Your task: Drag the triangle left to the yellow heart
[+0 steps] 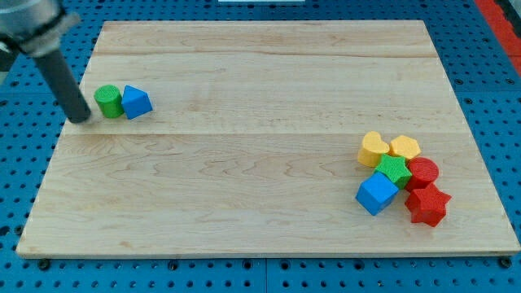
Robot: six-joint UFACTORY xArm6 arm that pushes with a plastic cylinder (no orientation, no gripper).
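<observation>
Rod only, no fingers, nothing held: my tip [81, 119] rests on the wooden board [260, 73] near its left edge, just left of the green cylinder [107, 101]. Blue triangle [136, 102] touches that cylinder's right side. Yellow heart [374, 148] lies well apart at the view's right, clustered with a yellow hexagon [404, 147], green block [395, 170], blue cube [376, 194], red cylinder [422, 172] and red star [427, 203].

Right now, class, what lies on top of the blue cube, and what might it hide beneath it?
Nothing sits on the blue cube; its top face is bare. The green star block only touches its upper side. What is under the cube is covered, so that cannot be seen.
</observation>
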